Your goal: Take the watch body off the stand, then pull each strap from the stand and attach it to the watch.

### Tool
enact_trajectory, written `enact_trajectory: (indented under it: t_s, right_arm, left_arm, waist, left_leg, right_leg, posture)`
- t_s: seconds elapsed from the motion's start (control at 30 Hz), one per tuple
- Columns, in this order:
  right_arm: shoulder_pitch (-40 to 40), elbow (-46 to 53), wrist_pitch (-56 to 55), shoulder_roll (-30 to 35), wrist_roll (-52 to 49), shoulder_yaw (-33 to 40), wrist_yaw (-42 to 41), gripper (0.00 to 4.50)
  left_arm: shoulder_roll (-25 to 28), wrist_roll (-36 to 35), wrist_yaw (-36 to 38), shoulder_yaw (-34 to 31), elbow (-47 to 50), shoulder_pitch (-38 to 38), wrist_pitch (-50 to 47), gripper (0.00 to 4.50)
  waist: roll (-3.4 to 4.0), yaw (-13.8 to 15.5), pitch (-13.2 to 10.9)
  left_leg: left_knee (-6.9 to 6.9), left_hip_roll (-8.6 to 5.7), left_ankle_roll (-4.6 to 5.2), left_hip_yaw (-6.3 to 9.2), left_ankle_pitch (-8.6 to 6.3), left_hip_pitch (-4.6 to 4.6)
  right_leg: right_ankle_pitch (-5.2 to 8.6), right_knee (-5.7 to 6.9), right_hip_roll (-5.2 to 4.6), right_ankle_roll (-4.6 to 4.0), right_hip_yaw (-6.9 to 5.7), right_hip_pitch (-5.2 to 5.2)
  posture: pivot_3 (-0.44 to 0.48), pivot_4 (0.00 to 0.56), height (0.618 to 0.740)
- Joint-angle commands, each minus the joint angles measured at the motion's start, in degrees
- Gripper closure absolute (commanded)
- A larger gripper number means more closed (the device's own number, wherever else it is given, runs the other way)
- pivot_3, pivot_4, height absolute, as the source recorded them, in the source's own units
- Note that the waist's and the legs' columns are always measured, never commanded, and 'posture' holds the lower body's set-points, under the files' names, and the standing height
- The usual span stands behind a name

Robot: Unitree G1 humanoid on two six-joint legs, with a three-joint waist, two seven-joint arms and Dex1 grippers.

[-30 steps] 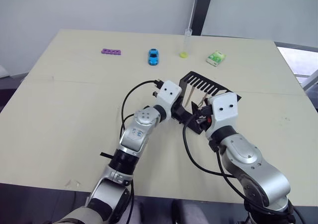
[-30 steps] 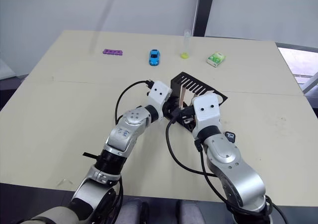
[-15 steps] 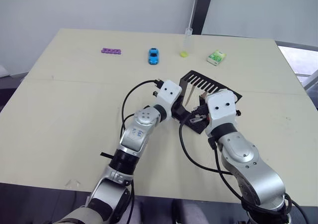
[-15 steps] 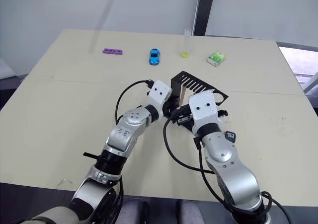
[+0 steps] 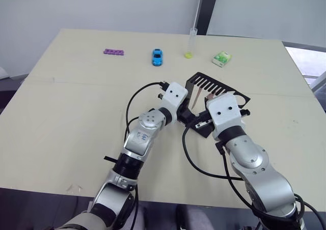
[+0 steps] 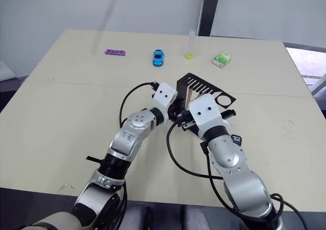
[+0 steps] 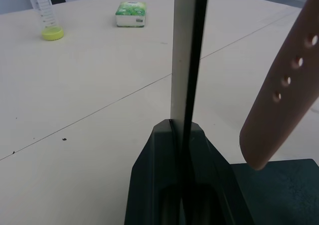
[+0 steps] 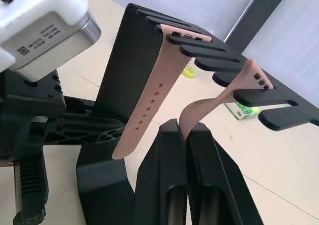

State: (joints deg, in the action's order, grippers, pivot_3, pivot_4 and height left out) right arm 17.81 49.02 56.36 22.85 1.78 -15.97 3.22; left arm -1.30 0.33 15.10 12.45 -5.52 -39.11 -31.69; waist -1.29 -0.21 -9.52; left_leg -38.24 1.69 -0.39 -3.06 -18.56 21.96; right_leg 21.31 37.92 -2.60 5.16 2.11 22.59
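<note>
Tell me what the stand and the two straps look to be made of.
The stand looks like thin matte black sheet, metal or plastic: flat faces, sharp cut comb slots, no gloss. The straps look like soft pink-tan silicone or rubber: smooth and matte with punched holes, and the one pinched in the right tool bends in a curve.

Two straps (image 8: 144, 110), one stand (image 8: 122, 60).

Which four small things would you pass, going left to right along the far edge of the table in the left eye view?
Purple strip → blue toy car → clear tube with a yellow-green base → green-white box.
</note>
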Motion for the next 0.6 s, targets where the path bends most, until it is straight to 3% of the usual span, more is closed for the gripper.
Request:
enact_trajectory:
  t_s: [0.03,0.33,0.6]
  right_arm:
    - [0.1,3.2,0.1,0.3,2.6,0.7,-0.5,4.42]
    - [-1.9,4.2,0.1,-1.1,6.9,-0.5,0.9,4.42]
    - [-1.5,3.2,-4.7,0.8,8.2,-1.6,-4.2,4.42]
  left_arm:
    - [-0.6,0.2,0.5,0.9,0.0,-1.0,0.9,4.50]
    - [-0.7,0.4,0.2,1.1,-0.3,-0.9,1.0,4.50]
    - [-0.5,0.5,0.1,1.1,0.0,-0.6,0.9,4.50]
  waist:
    - [0.00,0.0,0.0]
    - [0.00,0.0,0.0]
    - [0.00,0.0,0.0]
  left_leg:
    - [0.00,0.00,0.00,0.00,0.00,0.01]
    - [-0.02,0.00,0.00,0.00,0.00,0.01]
    - [-0.03,0.00,0.00,0.02,0.00,0.01]
  right_leg:
    - [0.00,0.00,0.00,0.00,0.00,0.00]
    - [0.00,0.02,0.00,0.00,0.00,0.00]
    - [0.00,0.02,0.02,0.00,-0.02,0.01]
  posture:
    - [0.000,0.150,0.740]
    - [0.000,0.150,0.740]
    - [0.000,0.150,0.740]
